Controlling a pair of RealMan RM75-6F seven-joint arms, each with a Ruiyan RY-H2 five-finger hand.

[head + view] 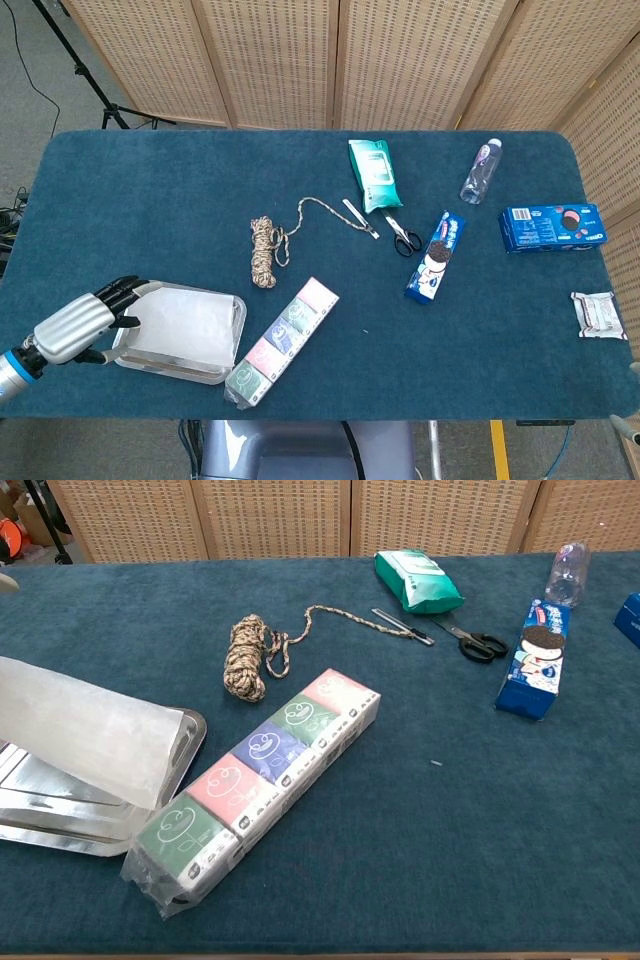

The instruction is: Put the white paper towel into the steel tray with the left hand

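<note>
The white paper towel [185, 318] is spread over the steel tray [238, 322] at the table's front left and covers most of it. In the chest view the paper towel [85, 730] slopes, its left side raised and its right edge down inside the tray [60, 825]. My left hand [80, 325] is at the tray's left end, with its fingertips [128, 296] pinching the towel's left corner. The chest view shows almost nothing of this hand. Only the fingertips of my right hand show, at the head view's right edge.
A wrapped row of tissue packs [283, 342] lies right against the tray's right side. Behind it is a coiled rope [264, 250]. Scissors [403, 237], a green wipes pack [373, 173], a cookie pack [436, 256], a bottle [481, 171] and a blue box [553, 227] lie further right.
</note>
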